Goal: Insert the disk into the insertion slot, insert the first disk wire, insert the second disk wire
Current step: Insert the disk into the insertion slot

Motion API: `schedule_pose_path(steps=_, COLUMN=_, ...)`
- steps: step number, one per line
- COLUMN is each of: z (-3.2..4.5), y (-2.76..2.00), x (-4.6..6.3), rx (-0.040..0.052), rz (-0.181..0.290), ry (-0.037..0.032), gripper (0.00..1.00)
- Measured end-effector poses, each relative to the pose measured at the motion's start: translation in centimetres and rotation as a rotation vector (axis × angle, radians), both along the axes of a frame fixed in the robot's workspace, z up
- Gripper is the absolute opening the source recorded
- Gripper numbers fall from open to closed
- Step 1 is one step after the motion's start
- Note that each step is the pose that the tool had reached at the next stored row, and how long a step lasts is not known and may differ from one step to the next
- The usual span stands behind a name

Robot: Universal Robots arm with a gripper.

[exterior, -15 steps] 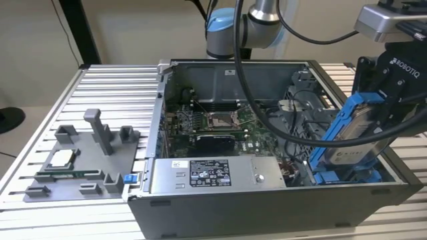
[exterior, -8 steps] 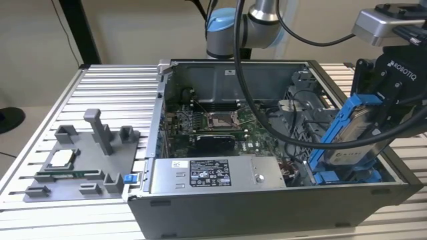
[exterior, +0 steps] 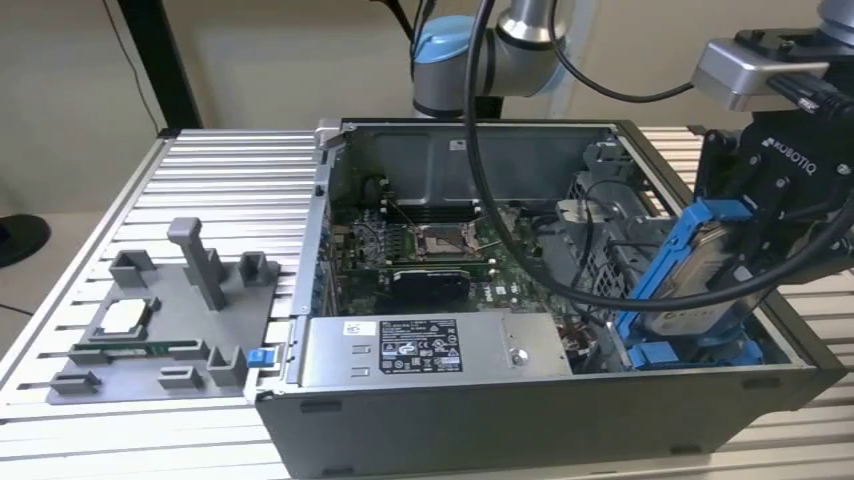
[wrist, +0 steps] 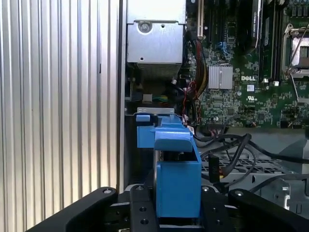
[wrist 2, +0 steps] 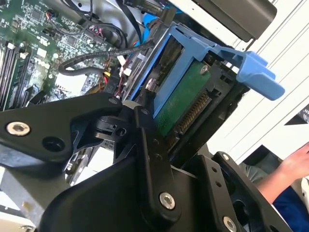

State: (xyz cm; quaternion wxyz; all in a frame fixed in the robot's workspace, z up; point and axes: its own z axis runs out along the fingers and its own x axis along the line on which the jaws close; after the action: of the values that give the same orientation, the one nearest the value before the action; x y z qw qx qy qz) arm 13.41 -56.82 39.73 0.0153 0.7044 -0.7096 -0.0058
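- Silver flat hard disk [exterior: 722, 262] in a bright blue plastic frame is tilted steeply over the open computer case [exterior: 534, 420], on the exterior view's right. Its low end is down by the grey metal drive bay [exterior: 603, 262], the one with little holes in its wall.
- The black gripper [wrist: 176, 209] holds it. Its black fingers [wrist: 140, 212] press on both sides of the blue frame, closed tight on the hard disk.
- More blue plastic [exterior: 694, 352] sits low in the drive bay, just under the hard disk. I cannot tell if it is part of the same frame.
- Thick black cables [exterior: 514, 215] loop down from the arm across the case and pass just beside the drive bay.
- Next comes the green board [exterior: 360, 253] on the floor of the case, and then the grey metal power box [exterior: 521, 350] near the front wall.
- Well apart, on the exterior view's left, a grey plastic holder [exterior: 147, 340] lies on the ribbed metal table [exterior: 227, 170].
- The second wrist view shows the hard disk's green underside [wrist 2: 181, 104] with a row of pins. It also shows a person's hand [wrist 2: 295, 163] and a blue sleeve [wrist 2: 285, 205] outside the case.
- The first wrist view shows the blue frame end on, thin red and black wires [wrist: 193, 92] near the bay, and a small silver ribbed block [wrist: 221, 77] on the board.
- The power box has a white label [exterior: 420, 345] with small black print. The gripper has white letters on its side.
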Motion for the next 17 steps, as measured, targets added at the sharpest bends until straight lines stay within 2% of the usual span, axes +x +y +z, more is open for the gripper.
schedule_pose_path(steps=5, z=-0.57, y=0.15, x=0.00, rx=0.0035, rz=-0.001, ry=0.0000, gripper=0.00)
schedule_pose_path(steps=10, z=-0.67, y=0.17, x=0.00, rx=0.0048, rz=0.000, ry=-0.0001, gripper=0.00)
schedule_pose_path(steps=11, z=-0.67, y=0.17, x=0.01, rx=0.0043, rz=0.000, ry=-0.0001, gripper=1.00)
schedule_pose_path(steps=15, z=-0.59, y=0.16, x=0.00, rx=0.0043, rz=-0.001, ry=0.0003, gripper=1.00)
schedule_pose_path(steps=17, z=-0.08, y=0.16, x=0.00, rx=0.0052, rz=-0.001, ry=0.0023, gripper=1.00)
